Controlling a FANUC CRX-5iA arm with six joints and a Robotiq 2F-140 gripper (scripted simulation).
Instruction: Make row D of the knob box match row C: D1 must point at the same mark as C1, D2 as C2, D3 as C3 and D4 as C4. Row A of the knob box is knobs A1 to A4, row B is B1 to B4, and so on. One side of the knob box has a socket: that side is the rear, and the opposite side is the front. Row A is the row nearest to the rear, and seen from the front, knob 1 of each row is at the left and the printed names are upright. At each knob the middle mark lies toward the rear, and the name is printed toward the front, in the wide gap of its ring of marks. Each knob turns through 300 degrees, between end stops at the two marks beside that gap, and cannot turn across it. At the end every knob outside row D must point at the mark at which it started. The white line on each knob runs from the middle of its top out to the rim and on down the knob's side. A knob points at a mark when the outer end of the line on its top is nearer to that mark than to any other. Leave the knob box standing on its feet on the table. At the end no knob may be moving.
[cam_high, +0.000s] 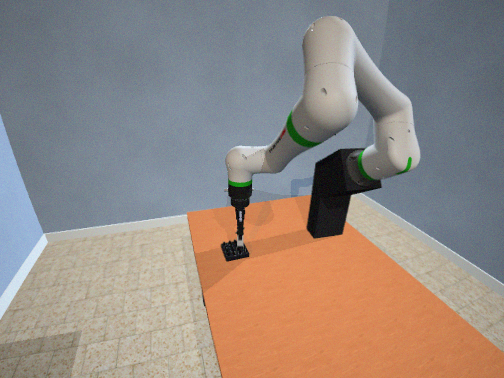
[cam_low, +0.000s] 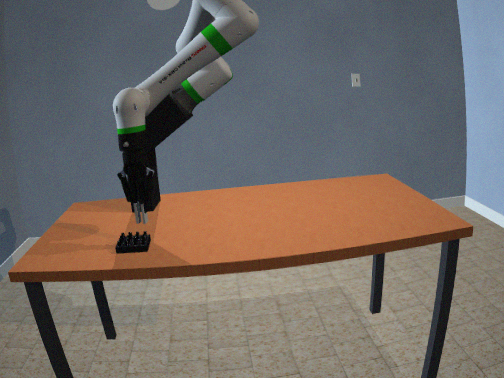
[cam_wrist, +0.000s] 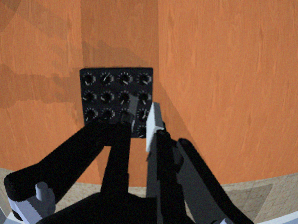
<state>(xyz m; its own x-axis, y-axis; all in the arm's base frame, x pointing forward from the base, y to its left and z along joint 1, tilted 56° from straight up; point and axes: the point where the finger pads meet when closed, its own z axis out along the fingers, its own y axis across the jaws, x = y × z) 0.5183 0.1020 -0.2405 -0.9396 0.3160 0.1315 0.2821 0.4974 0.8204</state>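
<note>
Arm (cam_high: 330, 90) bent downward, jaws nearly closed, empty.

A bare room: blue-grey walls (cam_low: 300, 140), tiled floor (cam_low: 280, 325), one orange table (cam_low: 300, 215), a wall switch (cam_low: 355, 79).

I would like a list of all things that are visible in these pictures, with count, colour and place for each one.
Knob box: one, black, on the table near its left end in the exterior view, just under the gripper.
Table: one, orange top with dark legs, in the middle of the room.
Pedestal: one, black, standing at the far end of the table in the top view, carrying the arm.
Wall plate: one, pale, on the grey-blue wall.
Floor: beige tiles, around the table.
Arm: one, white with green rings, bent over the table.
Gripper: one, black, fingers nearly together, holding nothing, above the knob box.
</note>
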